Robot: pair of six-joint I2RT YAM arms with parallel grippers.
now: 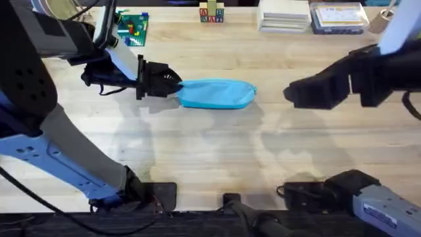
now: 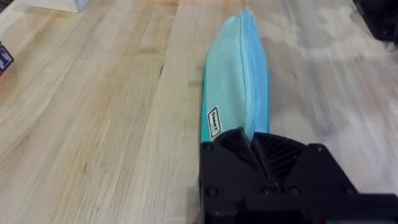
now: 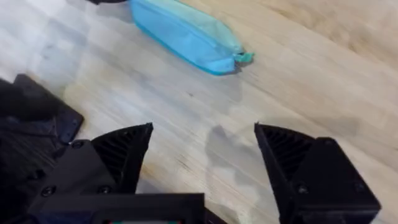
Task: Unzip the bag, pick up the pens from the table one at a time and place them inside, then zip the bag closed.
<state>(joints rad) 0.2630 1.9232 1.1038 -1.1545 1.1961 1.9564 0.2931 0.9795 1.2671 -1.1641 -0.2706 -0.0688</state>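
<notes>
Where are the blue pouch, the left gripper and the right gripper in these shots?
blue pouch point(image 1: 217, 93), overhead view, middle of its fabric body.
left gripper point(image 2: 256, 144), left wrist view, fingertips shut on the pouch's end.
right gripper point(image 3: 204, 146), right wrist view, gap between its open fingers.

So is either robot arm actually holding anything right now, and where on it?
The left end effector pinches the blue bag by its left end. The right end effector is open, holding nothing.

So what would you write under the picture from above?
Left gripper pinches the blue bag's end while the open right gripper hangs nearby.
</notes>
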